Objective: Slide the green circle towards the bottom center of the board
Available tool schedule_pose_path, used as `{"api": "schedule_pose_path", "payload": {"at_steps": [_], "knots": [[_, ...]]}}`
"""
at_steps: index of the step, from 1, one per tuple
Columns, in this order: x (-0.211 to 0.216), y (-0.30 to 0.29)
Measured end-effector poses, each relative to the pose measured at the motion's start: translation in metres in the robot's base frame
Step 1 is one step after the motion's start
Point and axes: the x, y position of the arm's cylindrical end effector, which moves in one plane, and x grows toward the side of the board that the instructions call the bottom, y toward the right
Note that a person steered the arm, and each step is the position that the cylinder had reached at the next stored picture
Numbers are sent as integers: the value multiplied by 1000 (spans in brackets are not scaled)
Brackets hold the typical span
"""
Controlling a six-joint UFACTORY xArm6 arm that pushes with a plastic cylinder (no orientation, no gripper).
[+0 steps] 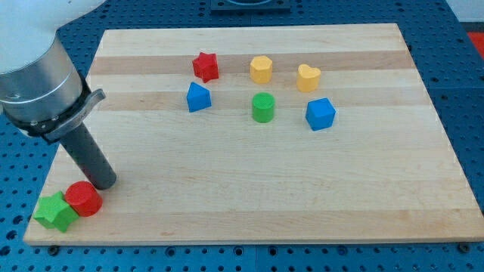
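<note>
Pale wood surface [249, 204], striped grain, sits on a blue perforated base. No jaws on this arm (just a dark rod), so nothing to report as open or closed.

Green circle [262, 107] stands upright a bit above mid-board, slightly to the view's right of centre. Nothing touches it. Blue cube [321, 114] is to its right, apart. Blue wedge-like block [198, 97] is to its left, apart. Above it, toward the view's top: yellow hexagon-ish block [261, 69], w/ a yellow heart [308, 77] to that one's right and a red star [206, 66] to its left. All six form a loose cluster in the upper middle, none touching.

My tip [104, 183] rests near the bottom-left corner, well apart from the green circle. Rod slants up-left into a silver-grey housing. Just below the tip: red cylinder [83, 199], very close, contact can't be confirmed. Green star [56, 211] is pressed against the red cylinder's left side, at the board's corner edge.
</note>
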Motion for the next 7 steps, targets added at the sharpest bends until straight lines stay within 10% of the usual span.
{"api": "schedule_pose_path", "payload": {"at_steps": [7], "knots": [[-159, 195]]}}
